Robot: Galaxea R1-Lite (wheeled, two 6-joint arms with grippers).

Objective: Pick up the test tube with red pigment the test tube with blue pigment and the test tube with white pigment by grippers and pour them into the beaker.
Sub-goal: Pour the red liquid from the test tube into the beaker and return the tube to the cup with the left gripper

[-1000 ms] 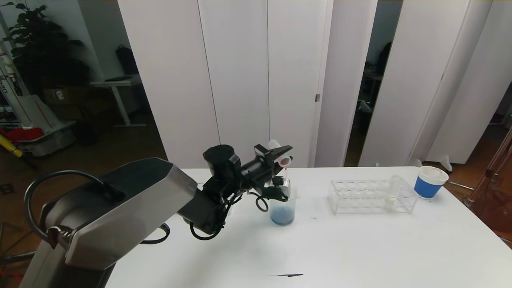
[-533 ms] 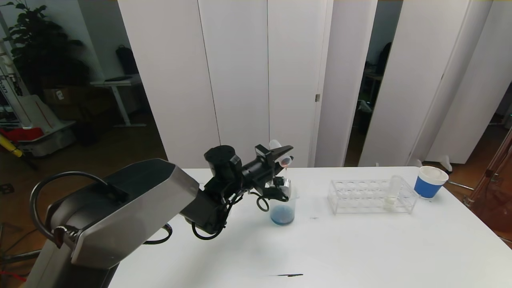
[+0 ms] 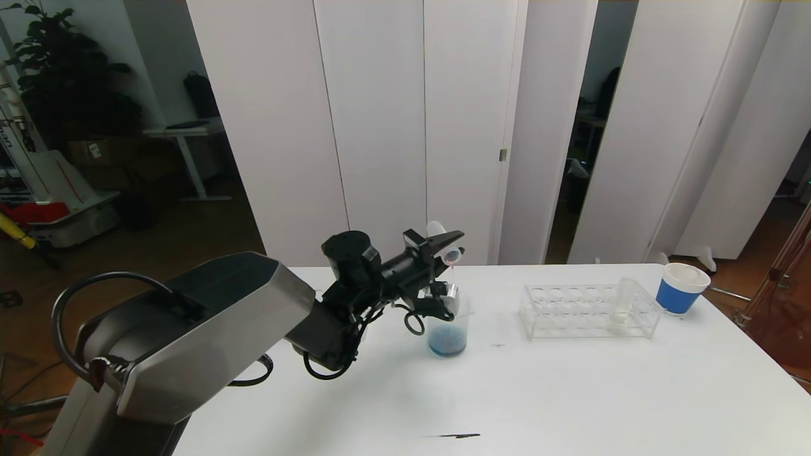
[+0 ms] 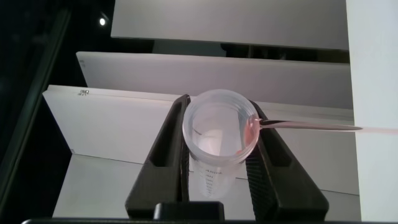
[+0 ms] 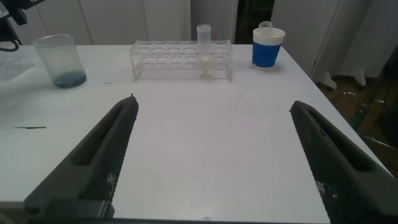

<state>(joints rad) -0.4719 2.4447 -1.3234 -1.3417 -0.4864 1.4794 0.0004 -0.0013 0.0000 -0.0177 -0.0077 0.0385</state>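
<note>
My left gripper [image 3: 451,246] is shut on the test tube with red pigment [image 3: 443,244], held tilted just above the beaker [image 3: 448,329]. In the left wrist view the tube's open mouth [image 4: 219,124] sits between the fingers [image 4: 166,143], and a thin red stream [image 4: 311,126] runs from its lip. The beaker holds blue liquid at its bottom. The test tube with white pigment [image 3: 623,305] stands upright in the clear rack [image 3: 570,313]. The test tube with blue pigment is out of view. My right gripper [image 5: 214,104] hangs open over bare table near the front, out of the head view.
A white paper cup with a blue band [image 3: 680,288] stands behind the rack's right end. The right wrist view shows the beaker [image 5: 59,60], the rack [image 5: 180,60] and the cup [image 5: 268,47] in a row. A dark mark [image 3: 456,436] lies near the table's front edge.
The left arm's shoulder housing has shifted slightly. The tube stays tilted over the beaker in the same place.
</note>
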